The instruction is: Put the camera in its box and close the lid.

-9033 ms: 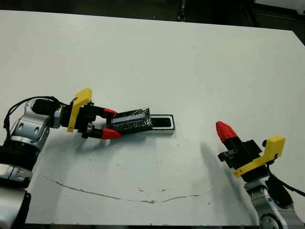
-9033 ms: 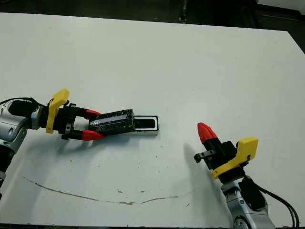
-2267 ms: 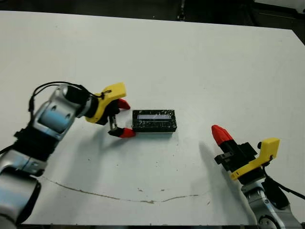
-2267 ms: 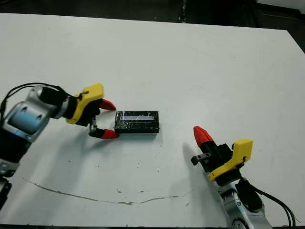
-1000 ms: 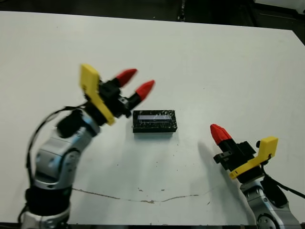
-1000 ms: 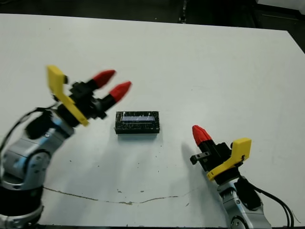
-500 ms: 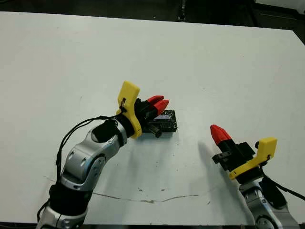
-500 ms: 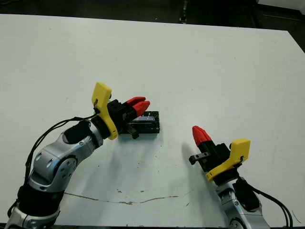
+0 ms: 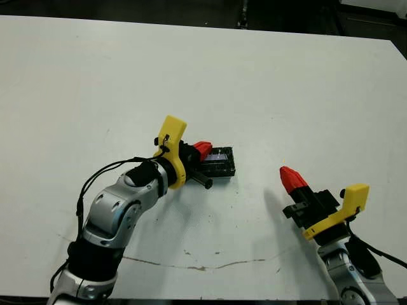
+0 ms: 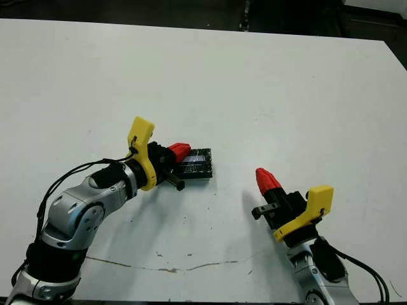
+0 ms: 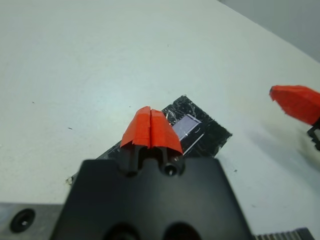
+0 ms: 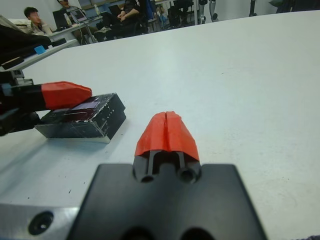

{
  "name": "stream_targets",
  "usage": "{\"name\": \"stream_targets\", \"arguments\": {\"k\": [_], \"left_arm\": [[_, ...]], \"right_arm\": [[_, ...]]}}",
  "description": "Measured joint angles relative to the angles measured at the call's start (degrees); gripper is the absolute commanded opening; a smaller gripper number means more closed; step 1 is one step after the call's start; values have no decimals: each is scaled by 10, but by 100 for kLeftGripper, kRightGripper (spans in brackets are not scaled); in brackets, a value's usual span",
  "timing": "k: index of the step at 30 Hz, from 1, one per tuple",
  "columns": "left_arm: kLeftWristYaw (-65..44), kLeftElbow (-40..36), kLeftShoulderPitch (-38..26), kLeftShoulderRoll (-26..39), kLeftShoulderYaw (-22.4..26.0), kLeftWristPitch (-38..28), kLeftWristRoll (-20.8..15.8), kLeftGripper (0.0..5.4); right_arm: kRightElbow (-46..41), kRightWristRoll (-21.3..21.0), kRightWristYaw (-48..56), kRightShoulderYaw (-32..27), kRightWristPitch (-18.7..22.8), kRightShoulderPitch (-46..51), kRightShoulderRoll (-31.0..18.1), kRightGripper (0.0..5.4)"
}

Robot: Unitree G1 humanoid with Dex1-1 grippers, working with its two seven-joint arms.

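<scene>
Since a second ago the left gripper [image 9: 205,150] has swung down from its raised position, its fingers have come together, and the paired red tips now rest on the near-left part of the lid [image 9: 221,161]. Nine seconds ago that lid lay askew with the box's open end exposed; it now sits squarely over the box, of which only the pale lower wall [image 12: 75,131] shows beneath the black cover in the right wrist view. The camera itself is not visible, presumably enclosed. Judged from this, the closing step is in its final press and the task is nearly complete. The covered box lies near the middle of the tabletop [image 9: 267,76], somewhat toward the near edge. In the left wrist view the closed fingertips [image 11: 151,128] overlap the lid's shiny strip, apparently bearing down on it rather than gripping. The right gripper [image 9: 291,180] hangs well apart toward the near-right corner, fingers closed and empty.
</scene>
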Motion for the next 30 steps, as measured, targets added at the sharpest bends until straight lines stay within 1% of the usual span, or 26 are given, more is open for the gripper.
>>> {"name": "stream_targets", "arguments": {"k": [4,9,16,21,26,30], "left_arm": [[2,6,1,-2,-4,0,6,1],[8,16,1,-2,-20,-14,33,1],[9,43,1,-12,-27,-42,50,1],[14,46,-1,-23,-36,-42,67,1],[14,61,-11,-39,-44,-41,70,1],[14,70,-23,-47,-47,-24,70,1]], "right_arm": [[0,-2,0,0,-3,0,0,0],[1,-6,0,1,-4,0,0,0],[2,-5,0,1,-4,1,0,0],[3,-4,0,0,-4,1,0,0],[3,-3,-1,-4,-4,1,1,0],[2,-3,-2,-7,-4,1,2,0]]}}
